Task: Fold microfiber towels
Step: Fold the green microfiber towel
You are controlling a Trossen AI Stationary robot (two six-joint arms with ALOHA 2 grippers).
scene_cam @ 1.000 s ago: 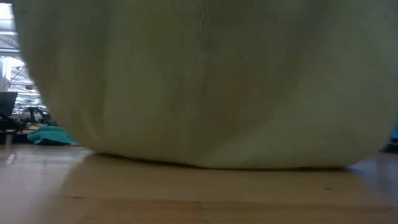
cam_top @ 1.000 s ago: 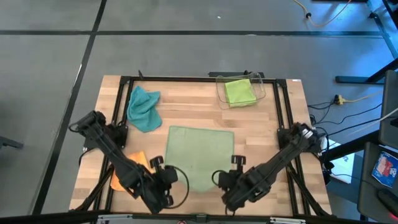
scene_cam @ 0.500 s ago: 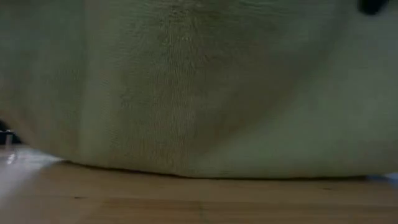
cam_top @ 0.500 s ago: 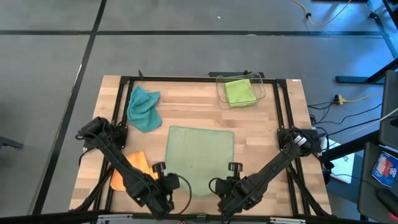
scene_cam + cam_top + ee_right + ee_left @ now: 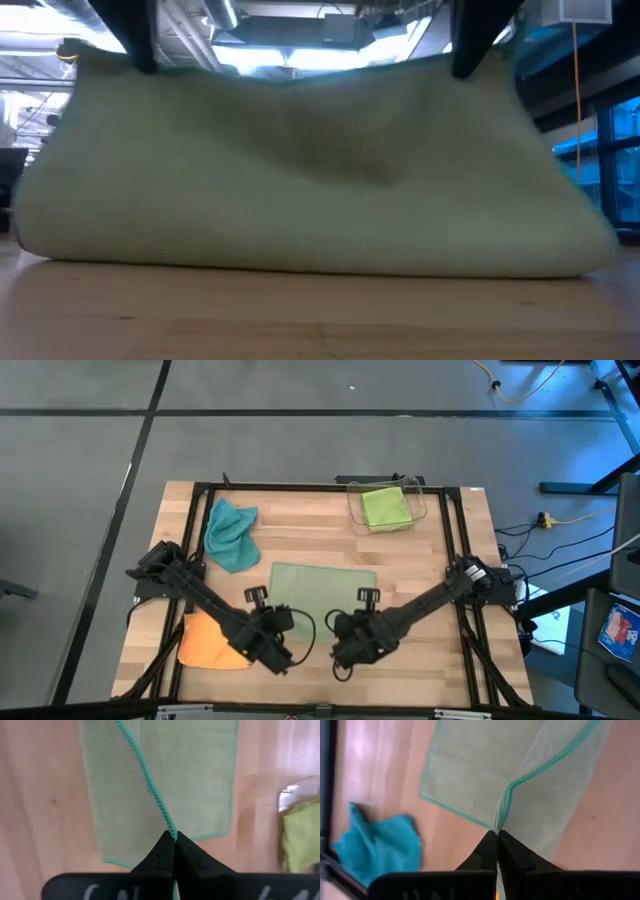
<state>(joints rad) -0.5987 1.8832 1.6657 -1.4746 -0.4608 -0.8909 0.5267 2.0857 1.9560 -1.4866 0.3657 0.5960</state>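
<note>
High view: the sage towel point(image 5: 322, 585) is lying in the table's point(image 5: 440, 660) middle, its near edge being lifted toward the far side; its long axis is running left to right.
Left gripper point(image 5: 497, 836): fingers are pinching together on the near-left corner.
Right gripper point(image 5: 173, 838): fingers are pinching the near-right corner.
Towels counted: four; the teal towel point(image 5: 230, 534), orange towel point(image 5: 210, 643), and lime towel point(image 5: 384, 507) inside the clear bin point(image 5: 422, 506).

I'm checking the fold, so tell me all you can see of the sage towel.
The sage towel is pale green terry-like cloth with a teal stitched hem. Its near edge is lifted, pinched at one corner by the left gripper and at the other by the right gripper, both shut. The far part lies flat on the table.
</note>
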